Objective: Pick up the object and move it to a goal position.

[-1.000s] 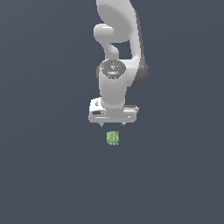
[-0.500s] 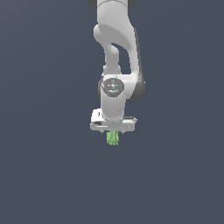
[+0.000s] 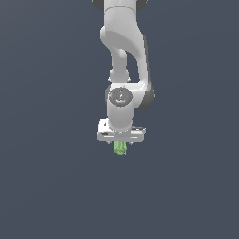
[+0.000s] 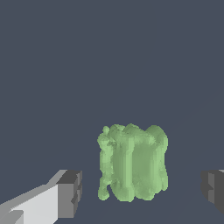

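The object is a small light-green, lumpy block on the dark grey floor. In the exterior view it sits right under the white gripper, which hangs straight down over it and hides its upper part. In the wrist view the object stands between the two dark fingertips, with clear gaps on both sides. The gripper is open and touches nothing.
The white arm rises straight up from the gripper to the exterior view's top. The dark grey floor spreads all around with no other object on it.
The gripper has come down toward the object, from higher up to just above it. The object has not moved.
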